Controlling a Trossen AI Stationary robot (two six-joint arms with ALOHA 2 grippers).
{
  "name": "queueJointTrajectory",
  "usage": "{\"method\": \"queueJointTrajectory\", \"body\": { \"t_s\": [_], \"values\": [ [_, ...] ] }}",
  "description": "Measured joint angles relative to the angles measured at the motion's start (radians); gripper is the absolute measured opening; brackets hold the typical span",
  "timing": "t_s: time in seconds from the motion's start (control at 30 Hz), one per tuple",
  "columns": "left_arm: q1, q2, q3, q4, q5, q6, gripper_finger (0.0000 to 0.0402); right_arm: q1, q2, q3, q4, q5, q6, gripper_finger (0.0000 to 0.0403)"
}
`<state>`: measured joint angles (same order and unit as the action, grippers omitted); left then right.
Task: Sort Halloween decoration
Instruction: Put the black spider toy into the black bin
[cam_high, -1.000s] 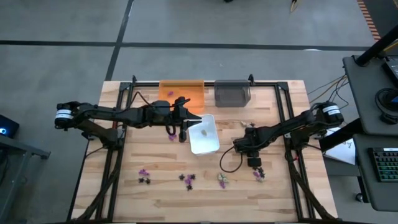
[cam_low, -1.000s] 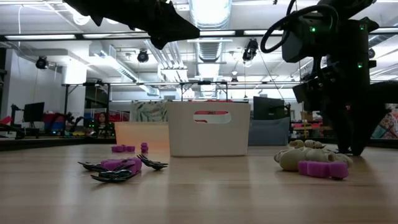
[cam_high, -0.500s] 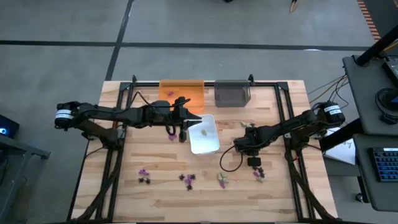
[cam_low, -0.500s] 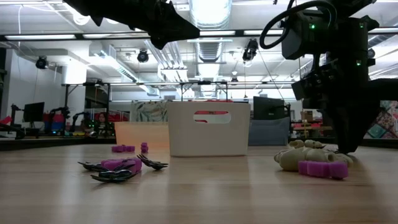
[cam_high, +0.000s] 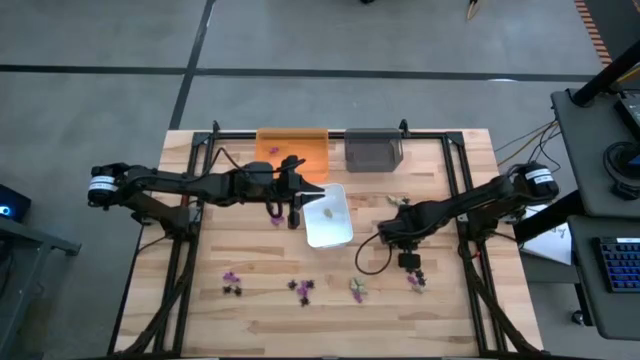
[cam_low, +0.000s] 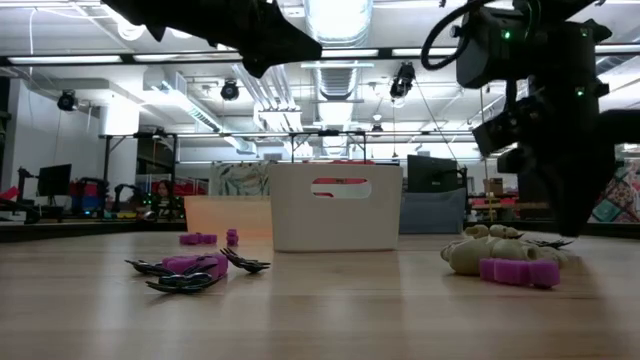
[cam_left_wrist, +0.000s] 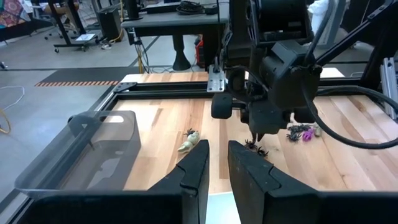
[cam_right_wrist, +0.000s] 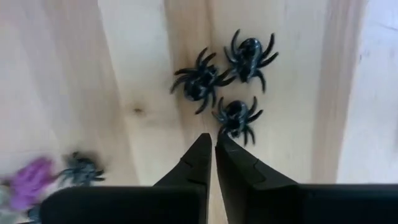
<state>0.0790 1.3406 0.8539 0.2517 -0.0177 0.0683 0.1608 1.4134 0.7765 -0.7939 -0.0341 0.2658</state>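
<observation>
Three small black spiders (cam_right_wrist: 217, 87) lie close together on the wooden table. My right gripper (cam_right_wrist: 213, 142) points straight down over them, shut, its tips at the legs of the nearest spider (cam_right_wrist: 236, 117); the left wrist view shows this gripper (cam_left_wrist: 257, 134) from the side. My left gripper (cam_left_wrist: 217, 155) hovers above the white tray (cam_high: 327, 228), its fingers a narrow gap apart with nothing between them. Purple, black and pale pieces (cam_high: 301, 290) lie scattered along the near part of the table. My right gripper comes from above, pointing down, with its shut fingertips (cam_right_wrist: 202, 146) right beside the nearest spider's legs (cam_right_wrist: 225, 129). Whether a leg is caught between them, or touched at all, I cannot tell. The spider lies on the table.
An orange tray (cam_high: 293, 153) holding a purple piece and a grey tray (cam_high: 373, 152) stand at the far edge. A pale piece (cam_high: 330, 211) lies in the white tray; another (cam_high: 398, 200) lies on the table right of it. Purple and pale pieces (cam_low: 518, 272) sit near the right gripper.
My right gripper has shut its fingers while staying over the black spiders; in the low view its two spread fingers have come together into one. Nothing else has moved.
</observation>
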Motion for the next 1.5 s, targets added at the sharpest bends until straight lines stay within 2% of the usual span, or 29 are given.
{"method": "queueJointTrajectory", "body": {
  "t_s": [0.27,0.53,0.67,0.87,1.0,1.1,1.37,1.5],
  "values": [
    [-0.025,0.0,0.0,0.047,0.001,-0.007,0.0041,-0.001,-0.123,-0.003,-0.015,0.008,0.181,0.0009],
    [-0.033,0.0,0.0,0.064,0.002,-0.025,0.0041,0.0,-0.242,-0.03,-0.009,0.01,0.557,0.0009],
    [-0.033,0.0,0.0,0.064,0.002,-0.029,0.0041,0.0,-0.263,-0.066,-0.009,0.051,0.71,0.0009],
    [-0.033,0.0,0.0,0.064,0.003,-0.029,0.0041,0.0,-0.261,-0.112,-0.007,0.06,0.763,0.0016],
    [-0.033,0.0,0.0,0.063,0.003,-0.029,0.0041,0.0,-0.261,-0.133,0.047,0.063,0.708,0.0047],
    [-0.033,0.0,0.0,0.063,0.003,-0.029,0.0041,0.008,-0.258,-0.142,0.12,0.07,0.522,0.0081],
    [-0.033,0.0,0.0,0.062,0.003,-0.029,0.0041,0.043,-0.247,-0.145,0.125,0.172,0.18,0.0183],
    [-0.033,0.0,0.0,0.062,0.002,-0.027,0.0041,0.064,-0.247,-0.146,0.146,0.168,0.13,0.0199]
  ]
}}
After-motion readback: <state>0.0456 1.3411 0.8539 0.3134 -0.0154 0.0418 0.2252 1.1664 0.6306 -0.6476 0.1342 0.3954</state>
